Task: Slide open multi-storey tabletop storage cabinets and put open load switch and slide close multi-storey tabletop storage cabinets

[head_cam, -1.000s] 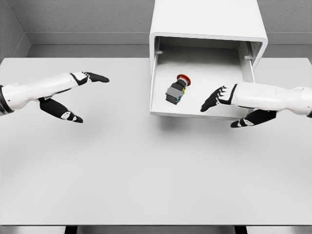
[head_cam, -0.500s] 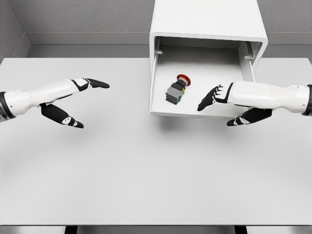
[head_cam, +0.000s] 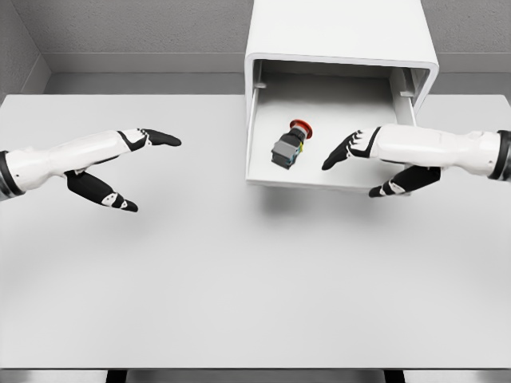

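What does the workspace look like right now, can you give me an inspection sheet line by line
Surface: white table, bare apart from the cabinet.
Job's things: white storage cabinet at the far edge, its drawer slid open; load switch with a red button lies inside the drawer.
Clutter: nothing seen.
Grippers: right hand open, over the drawer's front right, apart from the switch; left hand open, over the table at left.
Cables: nothing seen.
Surroundings: grey wall behind the table.
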Robot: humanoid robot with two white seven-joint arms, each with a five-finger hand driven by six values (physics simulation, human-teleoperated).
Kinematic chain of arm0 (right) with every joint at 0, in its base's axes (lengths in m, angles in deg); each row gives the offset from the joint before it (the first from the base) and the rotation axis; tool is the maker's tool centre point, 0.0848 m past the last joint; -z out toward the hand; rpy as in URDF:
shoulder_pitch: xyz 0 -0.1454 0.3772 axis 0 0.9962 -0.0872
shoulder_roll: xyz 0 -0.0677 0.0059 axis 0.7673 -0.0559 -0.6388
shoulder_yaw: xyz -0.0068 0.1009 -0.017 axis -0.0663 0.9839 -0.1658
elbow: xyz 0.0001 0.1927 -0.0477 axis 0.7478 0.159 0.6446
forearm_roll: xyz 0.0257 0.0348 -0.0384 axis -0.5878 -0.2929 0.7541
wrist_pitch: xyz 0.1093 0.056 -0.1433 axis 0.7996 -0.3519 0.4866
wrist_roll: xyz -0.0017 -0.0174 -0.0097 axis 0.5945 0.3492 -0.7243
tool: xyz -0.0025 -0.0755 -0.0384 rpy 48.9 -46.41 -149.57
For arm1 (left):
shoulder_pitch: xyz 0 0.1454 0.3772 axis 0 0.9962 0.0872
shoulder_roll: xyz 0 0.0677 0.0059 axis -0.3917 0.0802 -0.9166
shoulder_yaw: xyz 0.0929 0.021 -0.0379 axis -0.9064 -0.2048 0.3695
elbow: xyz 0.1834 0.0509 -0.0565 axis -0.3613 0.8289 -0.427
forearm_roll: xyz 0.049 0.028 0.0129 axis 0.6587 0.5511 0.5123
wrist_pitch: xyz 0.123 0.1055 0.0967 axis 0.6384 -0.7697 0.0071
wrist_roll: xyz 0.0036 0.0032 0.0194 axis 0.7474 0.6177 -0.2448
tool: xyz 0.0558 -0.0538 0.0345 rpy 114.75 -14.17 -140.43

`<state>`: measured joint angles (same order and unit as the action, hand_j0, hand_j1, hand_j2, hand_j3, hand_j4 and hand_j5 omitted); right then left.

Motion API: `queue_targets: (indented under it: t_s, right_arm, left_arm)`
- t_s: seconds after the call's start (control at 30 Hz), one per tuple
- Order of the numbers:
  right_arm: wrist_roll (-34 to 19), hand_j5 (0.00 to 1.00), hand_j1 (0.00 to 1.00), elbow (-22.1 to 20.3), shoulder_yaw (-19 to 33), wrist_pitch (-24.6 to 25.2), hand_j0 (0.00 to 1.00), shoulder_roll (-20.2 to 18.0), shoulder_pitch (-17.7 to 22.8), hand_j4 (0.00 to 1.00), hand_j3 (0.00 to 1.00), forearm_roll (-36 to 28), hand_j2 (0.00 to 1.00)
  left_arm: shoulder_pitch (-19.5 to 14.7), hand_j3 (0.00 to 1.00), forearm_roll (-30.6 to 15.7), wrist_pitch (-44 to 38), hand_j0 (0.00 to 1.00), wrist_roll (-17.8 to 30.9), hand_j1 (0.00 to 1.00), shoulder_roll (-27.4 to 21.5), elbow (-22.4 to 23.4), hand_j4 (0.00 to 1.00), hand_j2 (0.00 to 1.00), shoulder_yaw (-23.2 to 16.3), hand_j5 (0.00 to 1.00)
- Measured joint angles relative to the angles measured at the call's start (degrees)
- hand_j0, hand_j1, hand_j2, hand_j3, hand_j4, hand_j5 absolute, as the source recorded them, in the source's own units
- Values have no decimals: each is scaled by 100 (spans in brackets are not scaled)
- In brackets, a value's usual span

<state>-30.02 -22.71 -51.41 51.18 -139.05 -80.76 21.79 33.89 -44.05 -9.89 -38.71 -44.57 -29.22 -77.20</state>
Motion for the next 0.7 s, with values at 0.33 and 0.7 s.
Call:
queue_targets:
  t_s: [0.33,0.7]
  right_arm:
    - [-77,83,83,277,-2,-1,83,239,-62,83,83,1,83]
    - [-100,82,82,550,-4,0,82,516,-237,82,82,8,82]
  left_arm:
    - [17,100,-1,1,100,45,100,-20,-32,100,100,7,100]
    - [35,100,-3,1,100,58,100,-24,-120,100,100,8,100]
